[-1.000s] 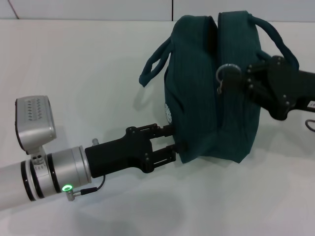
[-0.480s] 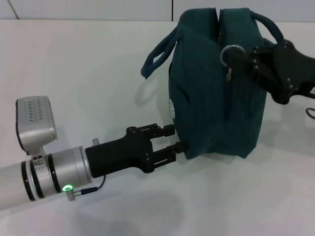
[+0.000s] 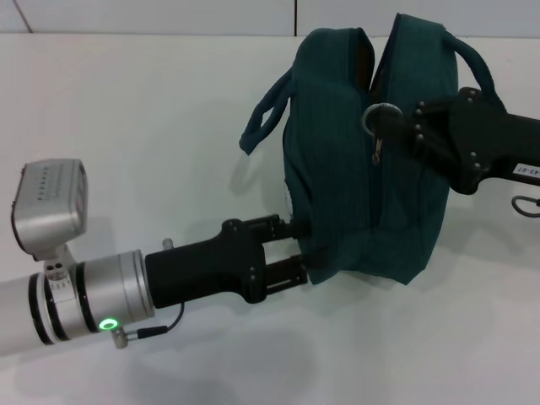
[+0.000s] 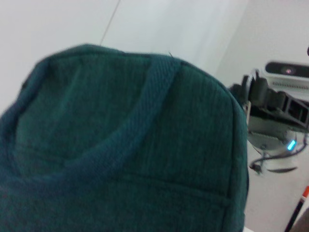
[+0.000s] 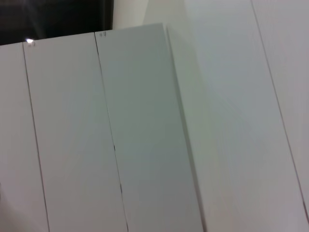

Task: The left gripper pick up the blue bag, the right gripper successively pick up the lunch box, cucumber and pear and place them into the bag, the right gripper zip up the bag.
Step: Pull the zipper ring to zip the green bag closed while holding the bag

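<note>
The blue bag (image 3: 363, 177) stands on the white table, its top seam gaping a little. It fills the lower left of the left wrist view (image 4: 120, 159). My right gripper (image 3: 411, 128) reaches in from the right and is shut on the zipper's metal ring pull (image 3: 376, 118), halfway along the bag. My left gripper (image 3: 297, 251) lies low at the bag's lower left end. Its fingers (image 3: 283, 226) stand apart with the bag's corner bulging between them, and the tips are hidden by fabric. The lunch box, cucumber and pear are out of view.
One bag handle (image 3: 263, 118) droops to the left and the other (image 3: 472, 63) arches over the right arm. A cable loop (image 3: 525, 205) hangs at the right edge. The right wrist view shows only white wall panels (image 5: 145, 135).
The right gripper pulled the ring pull up and right, then back down and left, and the bag swung with it. The left gripper's fingers stand as wide as before and its wrist has rolled slightly.
</note>
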`<state>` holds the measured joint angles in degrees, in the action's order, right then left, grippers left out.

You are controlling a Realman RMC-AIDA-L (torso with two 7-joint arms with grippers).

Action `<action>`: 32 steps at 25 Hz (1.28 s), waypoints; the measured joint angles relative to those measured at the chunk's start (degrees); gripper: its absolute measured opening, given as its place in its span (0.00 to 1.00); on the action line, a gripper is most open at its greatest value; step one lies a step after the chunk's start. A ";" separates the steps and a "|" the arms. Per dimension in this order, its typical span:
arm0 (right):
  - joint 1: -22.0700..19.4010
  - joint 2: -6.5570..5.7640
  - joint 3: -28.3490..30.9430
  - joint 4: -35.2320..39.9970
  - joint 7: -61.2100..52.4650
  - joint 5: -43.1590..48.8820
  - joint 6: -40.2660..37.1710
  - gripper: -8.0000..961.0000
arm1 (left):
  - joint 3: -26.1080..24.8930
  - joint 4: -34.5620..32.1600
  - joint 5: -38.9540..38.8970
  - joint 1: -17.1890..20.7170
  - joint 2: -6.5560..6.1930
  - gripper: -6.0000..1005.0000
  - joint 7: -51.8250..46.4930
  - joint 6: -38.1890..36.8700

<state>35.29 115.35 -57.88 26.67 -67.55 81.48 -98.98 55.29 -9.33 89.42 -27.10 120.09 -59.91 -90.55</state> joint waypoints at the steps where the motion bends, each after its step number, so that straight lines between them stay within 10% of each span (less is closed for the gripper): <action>1: 0.15 0.04 -0.03 0.00 0.14 0.00 0.18 0.02 | 0.16 0.20 0.00 0.02 0.05 0.55 -0.03 0.18; 28: 0.07 0.49 -1.40 0.05 0.80 -0.59 -0.89 0.02 | 0.12 7.28 -5.66 -2.17 0.67 0.55 4.27 12.52; 32: -0.05 0.44 -1.12 0.01 0.84 -0.66 -0.93 0.02 | 0.09 7.08 -5.68 -2.32 0.67 0.41 5.49 13.10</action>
<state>35.23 115.79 -59.00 26.68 -66.70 80.82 -99.91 55.38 -2.24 83.75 -29.42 120.76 -54.42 -77.45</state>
